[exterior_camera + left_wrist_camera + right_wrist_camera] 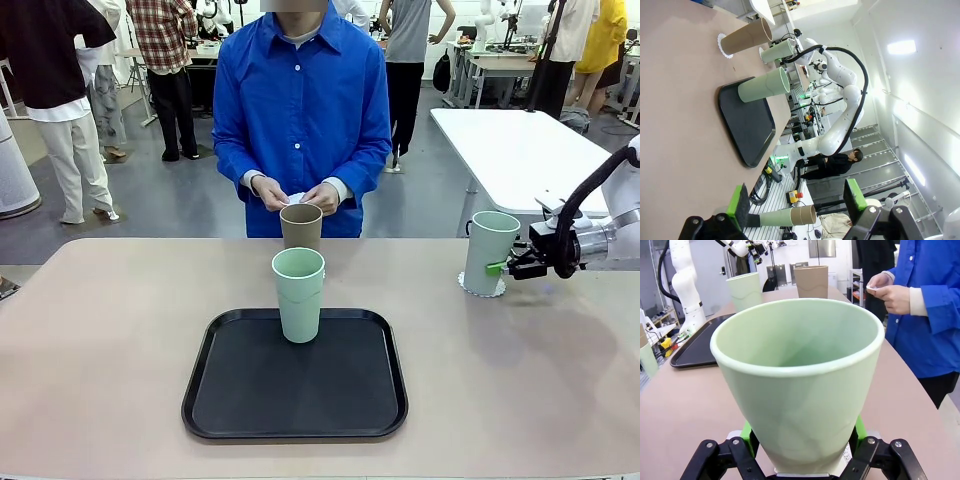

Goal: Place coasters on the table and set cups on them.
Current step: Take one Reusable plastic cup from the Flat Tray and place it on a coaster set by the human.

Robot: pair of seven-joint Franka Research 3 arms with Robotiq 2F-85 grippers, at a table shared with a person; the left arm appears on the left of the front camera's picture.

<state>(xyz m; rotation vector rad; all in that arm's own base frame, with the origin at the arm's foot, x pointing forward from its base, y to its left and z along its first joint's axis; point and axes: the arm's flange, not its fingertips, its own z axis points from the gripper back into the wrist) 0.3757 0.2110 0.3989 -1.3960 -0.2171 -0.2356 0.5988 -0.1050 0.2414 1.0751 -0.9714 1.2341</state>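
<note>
On the table, well right of the tray, a mint cup is stood upright on a coaster and is clamped low between the right gripper's jaws. That arm is held level, fingers pointed toward the tray. A second mint cup is stood on the tray, a tan cup just behind it. The left gripper is spread wide, with nothing held.

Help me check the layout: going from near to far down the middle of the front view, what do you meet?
tray → green cup on the tray → brown cup → person's hands. Off to the right, outside that line: second green cup, gripped by the right arm's fingers.
</note>
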